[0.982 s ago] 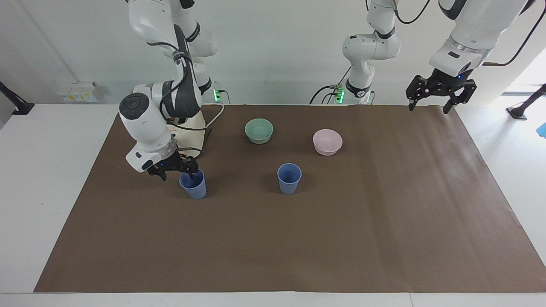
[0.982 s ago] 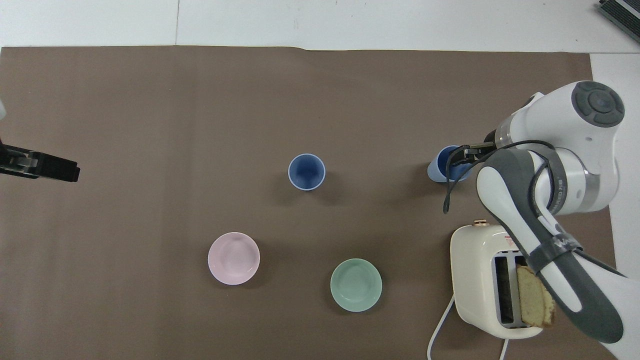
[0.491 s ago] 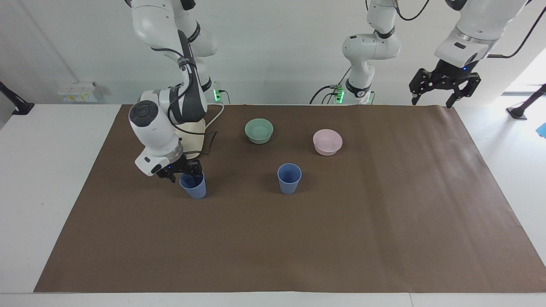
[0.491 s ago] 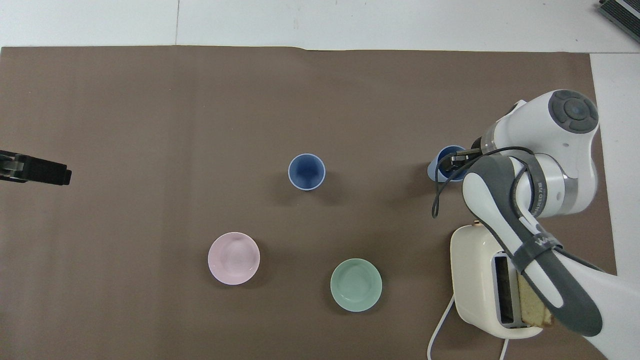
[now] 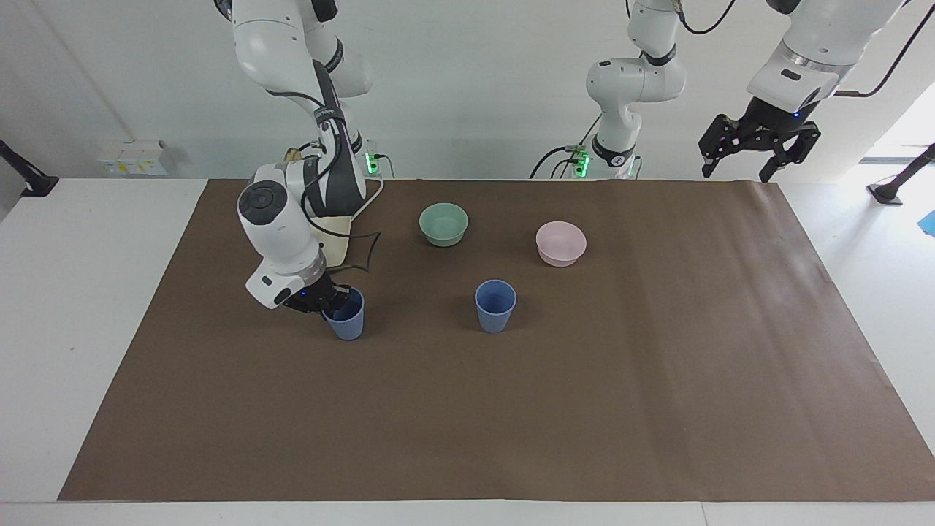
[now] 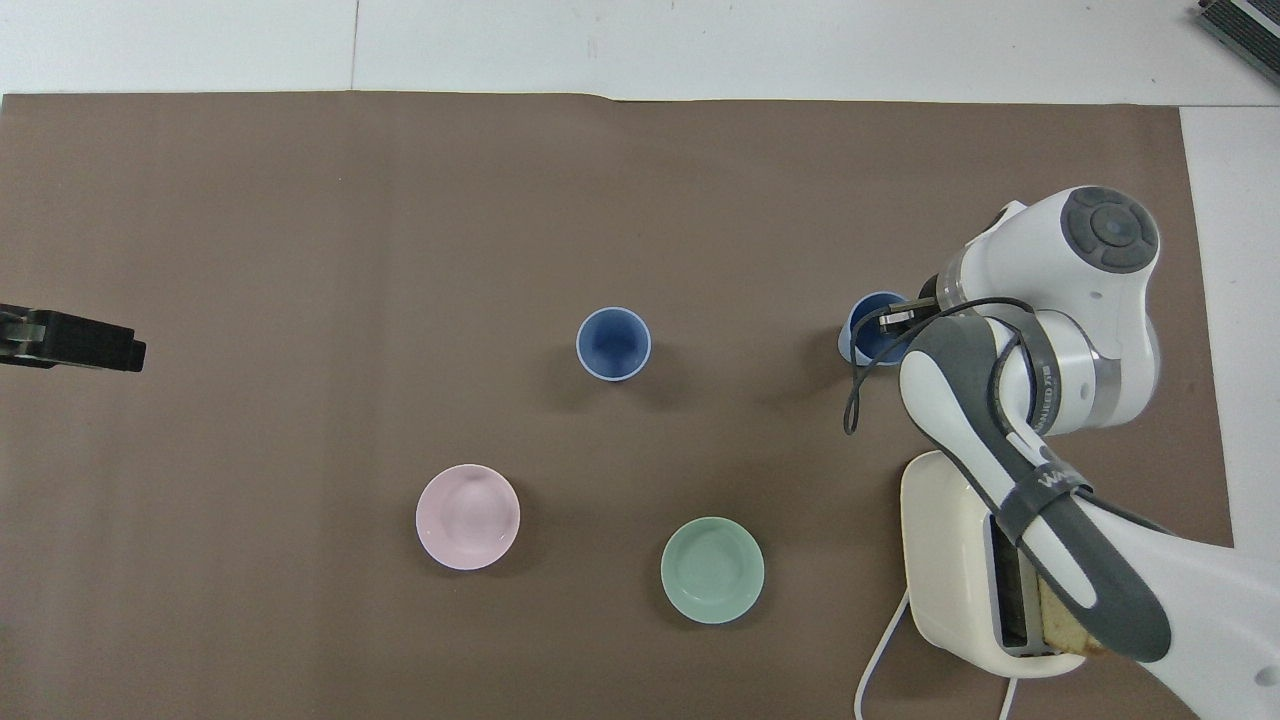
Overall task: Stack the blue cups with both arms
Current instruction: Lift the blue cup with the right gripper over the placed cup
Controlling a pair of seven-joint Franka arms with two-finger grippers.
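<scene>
Two blue cups are on the brown mat. One blue cup [image 5: 495, 307] stands upright and alone at the mat's middle; it also shows in the overhead view [image 6: 613, 343]. My right gripper [image 5: 330, 299] is shut on the rim of the second blue cup [image 5: 349, 323], toward the right arm's end, low at the mat; I cannot tell if it touches. In the overhead view this cup [image 6: 866, 336] shows partly under the right gripper [image 6: 895, 318]. My left gripper [image 5: 756, 150] is open and empty, high over the mat's corner at the left arm's end [image 6: 70, 340].
A mint-green bowl [image 5: 443, 223] and a pink bowl [image 5: 561, 242] sit nearer to the robots than the middle cup. A cream toaster [image 6: 950, 560] with a bread slice stands under the right arm, nearer to the robots than the held cup.
My right gripper closed on the cup's rim and carried it a little toward the middle cup. My left gripper hardly moved.
</scene>
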